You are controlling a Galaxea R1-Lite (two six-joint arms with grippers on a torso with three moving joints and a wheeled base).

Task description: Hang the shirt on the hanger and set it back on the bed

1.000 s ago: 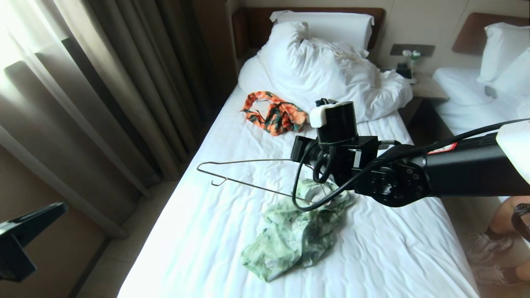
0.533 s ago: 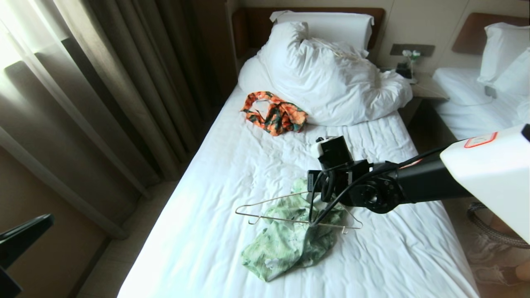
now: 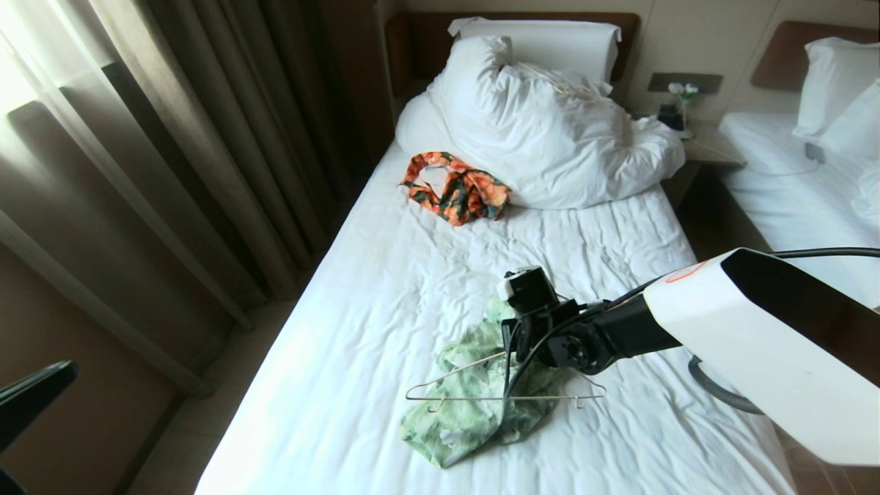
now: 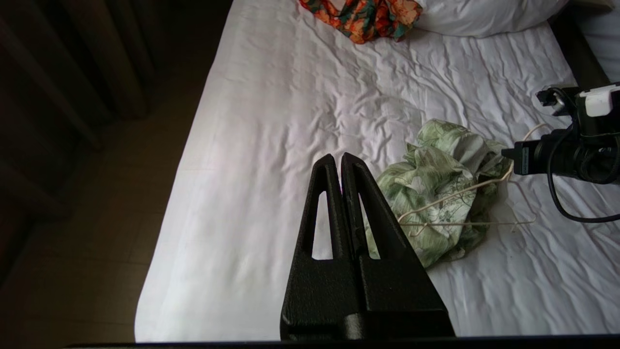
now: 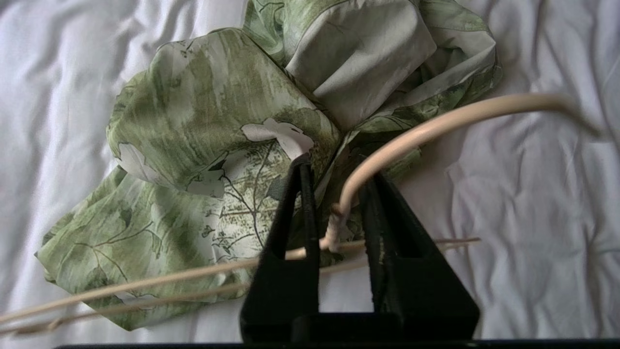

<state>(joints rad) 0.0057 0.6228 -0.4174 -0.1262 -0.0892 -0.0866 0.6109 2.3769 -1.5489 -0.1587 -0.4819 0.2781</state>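
So here's the scene on the bed [image 3: 357, 357], and I'll place everything off the shirt [image 3: 474, 392]. It's the light green leafy one, lying in a crumpled heap on the white sheet, roughly mid-mattress and a bit toward the foot end. It isn't on the hanger, just bunched up with its folds showing in the right wrist view.

The hanger [image 3: 505, 397] lies right on top of the shirt, its long bar running across the heap and both notched ends sticking out past the fabric onto the sheet. Its neck and hook rise on the side of the shirt nearer the pillows [image 3: 550, 124].

The right gripper [image 5: 334, 194] is low over the shirt at that same spot. Its fingers [image 5: 298, 213] are parted a little with the hanger's neck sitting in the gap between them, and daylight shows on either side of the wire, so they look loosened around it rather than pinching it. I wouldn't call that a real grip.

The left gripper [image 4: 341, 162] hangs above the sheet on the curtain side of the shirt, well apart from it, fingers pressed together with nothing in them.

Up past the shirt toward the pillows there's a small orange-and-dark-green garment [image 3: 457, 185], its right end against the white duvet.
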